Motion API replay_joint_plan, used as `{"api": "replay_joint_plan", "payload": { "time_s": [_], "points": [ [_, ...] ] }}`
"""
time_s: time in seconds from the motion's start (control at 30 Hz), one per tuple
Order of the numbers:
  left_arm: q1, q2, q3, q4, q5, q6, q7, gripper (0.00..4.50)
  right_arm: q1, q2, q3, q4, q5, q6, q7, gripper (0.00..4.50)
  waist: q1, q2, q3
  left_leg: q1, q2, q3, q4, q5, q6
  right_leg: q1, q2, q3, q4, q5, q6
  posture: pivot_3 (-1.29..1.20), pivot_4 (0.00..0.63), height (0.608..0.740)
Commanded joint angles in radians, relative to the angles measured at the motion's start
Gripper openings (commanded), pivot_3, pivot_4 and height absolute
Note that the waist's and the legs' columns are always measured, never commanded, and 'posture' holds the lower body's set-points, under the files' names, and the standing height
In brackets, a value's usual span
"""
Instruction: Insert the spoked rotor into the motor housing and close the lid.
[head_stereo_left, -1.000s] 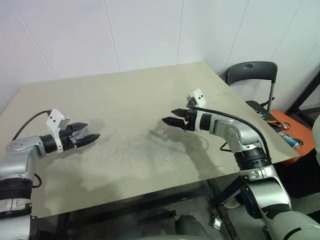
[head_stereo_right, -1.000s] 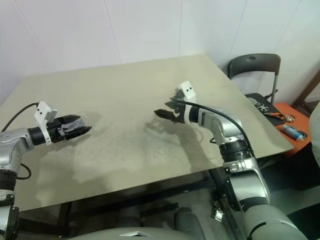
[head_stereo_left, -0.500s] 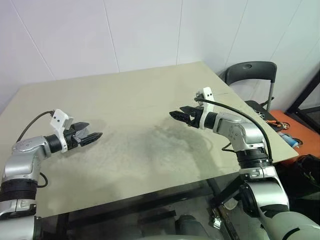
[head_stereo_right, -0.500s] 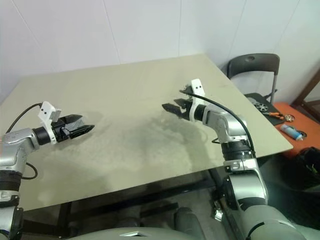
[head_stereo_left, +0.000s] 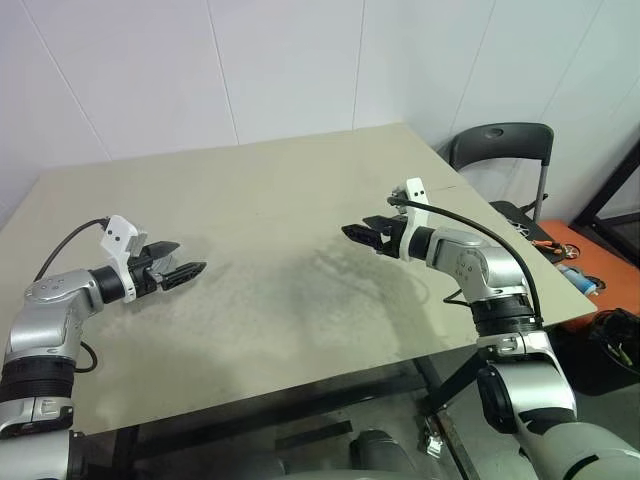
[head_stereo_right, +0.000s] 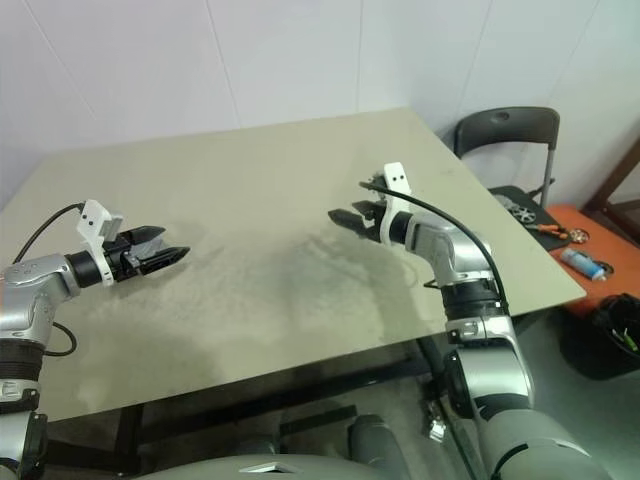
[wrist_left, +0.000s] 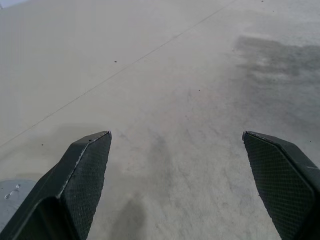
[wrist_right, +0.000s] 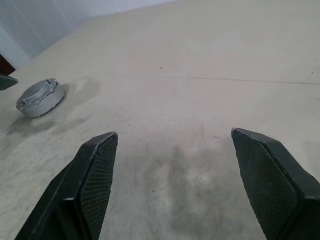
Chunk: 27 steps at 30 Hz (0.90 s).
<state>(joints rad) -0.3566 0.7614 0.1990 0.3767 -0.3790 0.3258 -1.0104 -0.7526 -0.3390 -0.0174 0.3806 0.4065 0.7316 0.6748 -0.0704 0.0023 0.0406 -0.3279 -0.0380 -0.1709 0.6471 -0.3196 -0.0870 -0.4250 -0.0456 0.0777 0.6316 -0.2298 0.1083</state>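
A small grey metal cylinder with a notched edge, the motor housing with its lid (wrist_right: 40, 97) on, lies on the beige table (head_stereo_left: 280, 190); its edge also peeks out under one finger in the left wrist view (wrist_left: 9, 192). My left gripper (head_stereo_left: 190, 257) hovers over the table's left side, just above that housing, open with nothing between its fingers (wrist_left: 85, 170). Over the right half of the table my right gripper (head_stereo_left: 352, 226) points left, open and empty, with its fingers (wrist_right: 95, 170) well apart. The spoked rotor is not to be seen on the table.
A black chair (head_stereo_left: 500, 150) stands just off the table's right edge, with a small silvery item (head_stereo_right: 520, 210) on its seat, too small to identify. Beyond it, hand tools (head_stereo_right: 552, 232) lie on an orange surface. A white wall backs the table.
My right gripper shifted a little to the right and rolled slightly, then held still. The left gripper stayed where it was, still open.
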Motion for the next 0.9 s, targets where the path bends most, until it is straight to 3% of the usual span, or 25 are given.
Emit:
{"api": "replay_joint_plan", "payload": {
  "time_s": [0.03, 0.9],
  "points": [
    [-0.002, 0.019, 0.029, -0.034, -0.001, -0.009, 0.010, 4.46, -0.045, 0.015, -0.006, 0.003, -0.005, -0.029, 0.008, 3.80, -0.001, 0.000, 0.000, 0.000, 0.000, 0.000, 0.000, 0.000, 0.000, 0.000, 0.000, 0.000, 0.000, 0.000, 0.000, 0.00, 0.000, 0.740],
    [0.046, 0.058, 0.095, -0.103, -0.023, 0.039, 0.025, 4.46, -0.073, 0.074, 0.002, 0.049, -0.023, -0.040, 0.029, 3.80, 0.000, 0.000, 0.000, 0.000, 0.000, 0.000, 0.000, 0.000, 0.000, 0.000, 0.000, 0.000, 0.000, 0.000, 0.000, 0.00, 0.000, 0.740]
  ]
}}
